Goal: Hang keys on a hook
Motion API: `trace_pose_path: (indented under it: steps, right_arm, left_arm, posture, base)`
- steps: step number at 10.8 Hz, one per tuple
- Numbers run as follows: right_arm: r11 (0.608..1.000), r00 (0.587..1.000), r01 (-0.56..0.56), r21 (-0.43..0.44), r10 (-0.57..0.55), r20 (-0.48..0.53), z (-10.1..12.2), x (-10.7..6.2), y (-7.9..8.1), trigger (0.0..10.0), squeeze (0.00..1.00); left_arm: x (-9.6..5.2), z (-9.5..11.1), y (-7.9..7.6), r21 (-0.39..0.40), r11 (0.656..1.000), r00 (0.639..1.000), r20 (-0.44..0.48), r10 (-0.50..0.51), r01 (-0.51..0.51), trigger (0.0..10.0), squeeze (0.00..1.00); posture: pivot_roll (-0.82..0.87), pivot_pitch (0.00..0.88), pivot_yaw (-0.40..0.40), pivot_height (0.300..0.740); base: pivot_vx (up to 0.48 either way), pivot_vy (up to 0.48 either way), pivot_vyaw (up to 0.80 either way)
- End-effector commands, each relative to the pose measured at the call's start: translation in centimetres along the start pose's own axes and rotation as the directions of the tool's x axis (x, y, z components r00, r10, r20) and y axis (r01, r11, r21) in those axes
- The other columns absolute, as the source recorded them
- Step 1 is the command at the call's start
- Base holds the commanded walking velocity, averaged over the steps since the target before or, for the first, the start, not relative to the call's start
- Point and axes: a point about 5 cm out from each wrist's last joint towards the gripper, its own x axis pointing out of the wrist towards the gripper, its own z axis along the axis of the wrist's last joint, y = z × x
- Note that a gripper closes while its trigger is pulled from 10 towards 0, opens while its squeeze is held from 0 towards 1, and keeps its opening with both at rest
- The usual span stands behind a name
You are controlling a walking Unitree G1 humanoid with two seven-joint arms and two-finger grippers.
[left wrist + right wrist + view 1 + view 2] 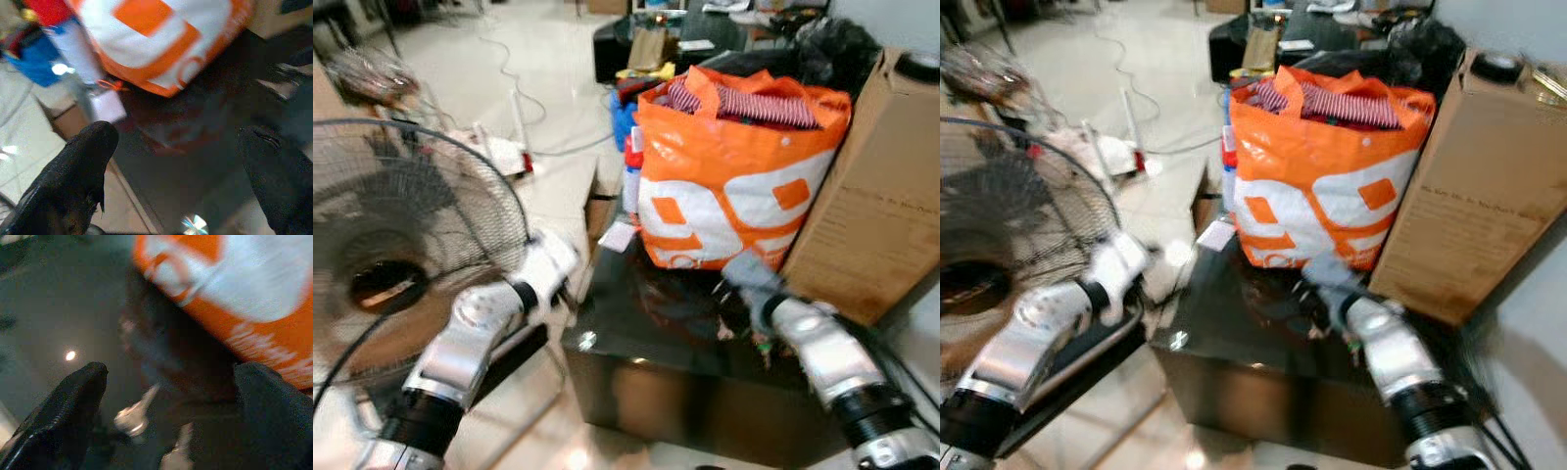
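From the head, the right hand (pixel 729 284) reaches over the dark tabletop (pixel 636 338) before the orange bag (pixel 734 186), while its wrist camera shows fingers spread wide, released, around the keys (pixel 133 417) lying ready for pickup.

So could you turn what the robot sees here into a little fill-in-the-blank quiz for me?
1. The big bag on the dark table is white and ____.
2. The keys lie on the ____.
3. The right gripper over the keys is ____.
4. Left of the table stands a ____.

Missing words: orange; table; open; fan
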Motion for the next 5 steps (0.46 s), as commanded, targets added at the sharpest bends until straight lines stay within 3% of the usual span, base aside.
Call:
trace_pose_path:
  steps: [1,4,5]
  right_arm:
    - [0.999,0.998,-0.031,-0.035,0.029,-0.051,-0.3,0.6,0.4,10.0,0.00]
    - [0.998,0.987,-0.050,-0.032,0.044,-0.154,-2.5,2.2,0.6,10.0,0.00]
    - [0.999,0.987,-0.043,-0.016,0.040,-0.157,-2.5,2.3,0.5,10.0,0.00]
  left_arm:
    - [-0.1,0.1,0.2,0.012,0.998,0.998,-0.010,-0.065,0.065,10.0,0.17]
    - [-0.6,-1.3,-0.6,0.009,0.964,0.957,-0.117,-0.264,0.267,10.0,0.16]
    - [-0.6,-1.4,-0.8,0.003,0.959,0.952,-0.121,-0.280,0.282,10.0,0.15]
  posture:
    - [-0.14,0.000,0.051,0.740]
    - [-0.12,0.000,0.046,0.740]
    - [-0.13,0.000,0.052,0.740]
  base:
    - [0.000,0.000,0.00]
    - [0.000,0.000,0.00]
    - [0.000,0.000,0.00]
